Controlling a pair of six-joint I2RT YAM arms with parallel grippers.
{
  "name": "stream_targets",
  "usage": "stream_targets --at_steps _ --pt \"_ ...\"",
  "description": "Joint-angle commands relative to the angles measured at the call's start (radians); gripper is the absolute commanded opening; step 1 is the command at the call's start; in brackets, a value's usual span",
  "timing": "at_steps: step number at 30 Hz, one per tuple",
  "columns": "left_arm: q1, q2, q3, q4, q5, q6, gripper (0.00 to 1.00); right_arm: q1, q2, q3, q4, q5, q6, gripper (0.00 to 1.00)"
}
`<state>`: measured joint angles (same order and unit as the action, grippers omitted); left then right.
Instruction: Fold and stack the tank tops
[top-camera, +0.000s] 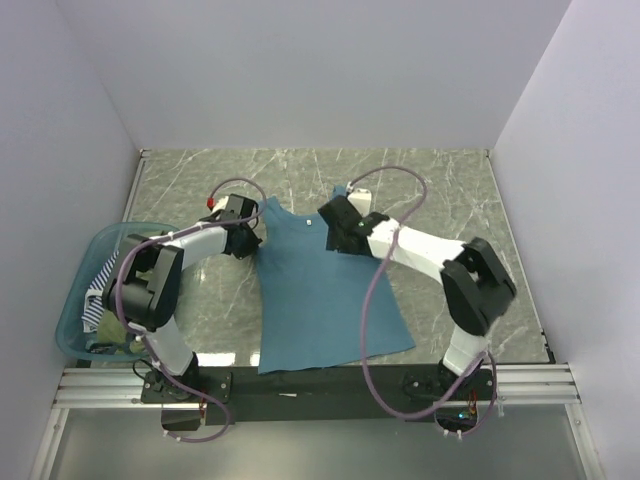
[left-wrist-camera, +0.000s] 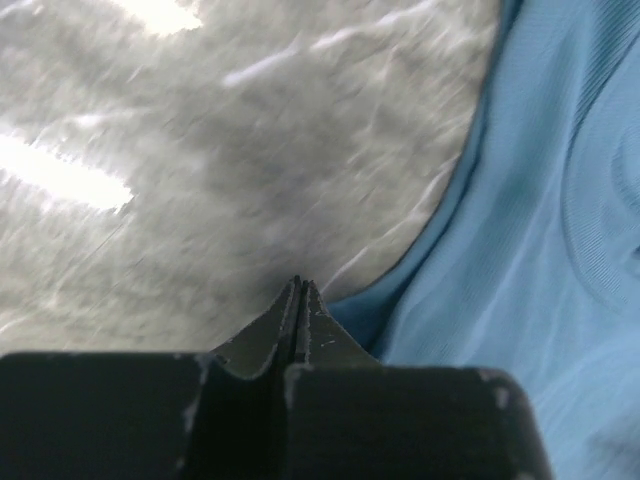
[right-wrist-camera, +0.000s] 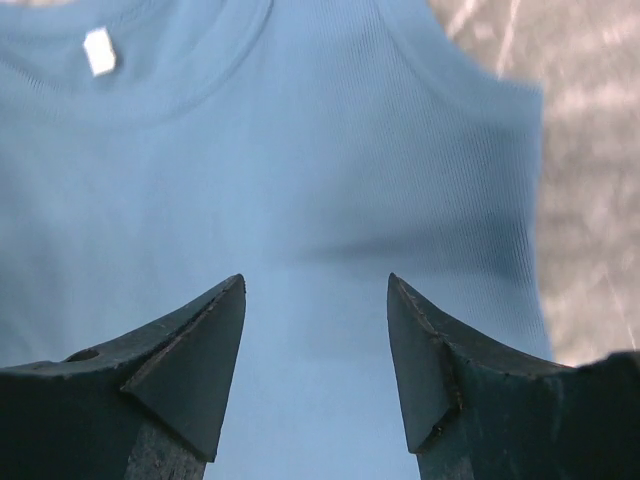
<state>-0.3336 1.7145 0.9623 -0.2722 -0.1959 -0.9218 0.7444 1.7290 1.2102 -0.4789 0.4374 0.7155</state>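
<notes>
A plain teal-blue tank top (top-camera: 320, 295) lies spread flat on the marble table, straps at the far end. My left gripper (top-camera: 250, 240) is at the top's left armhole edge. In the left wrist view its jaws (left-wrist-camera: 300, 287) are shut tip to tip with nothing showing between them, just beside the blue cloth (left-wrist-camera: 530, 250). My right gripper (top-camera: 333, 232) hovers over the top's upper chest. It stands open (right-wrist-camera: 315, 290) above the cloth (right-wrist-camera: 320, 180), near the white neck label (right-wrist-camera: 99, 50). A navy-and-white striped tank top (top-camera: 100, 290) and an olive-green one (top-camera: 112, 338) lie bunched in the tub.
A translucent teal tub (top-camera: 75, 300) stands at the table's left edge beside the left arm. White walls close in the table on three sides. Bare marble (top-camera: 450, 190) shows at the back and right. The right arm's cable (top-camera: 375, 290) hangs over the top.
</notes>
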Motion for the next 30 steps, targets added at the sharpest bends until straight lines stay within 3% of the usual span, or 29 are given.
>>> stream_targets --at_steps 1,8,15,30 --pt "0.001 0.037 0.065 -0.009 0.012 0.001 0.01 -0.049 0.117 0.129 -0.033 -0.032 -0.082 0.66" --pt "0.007 0.068 0.085 -0.018 0.003 -0.005 0.01 -0.143 0.291 0.267 -0.063 -0.146 -0.131 0.66" --pt "0.031 0.138 0.191 -0.047 0.018 0.006 0.01 -0.221 0.450 0.509 -0.162 -0.230 -0.197 0.67" --pt "0.126 0.477 0.694 -0.137 0.151 0.064 0.01 -0.373 0.849 1.190 -0.372 -0.446 -0.248 0.67"
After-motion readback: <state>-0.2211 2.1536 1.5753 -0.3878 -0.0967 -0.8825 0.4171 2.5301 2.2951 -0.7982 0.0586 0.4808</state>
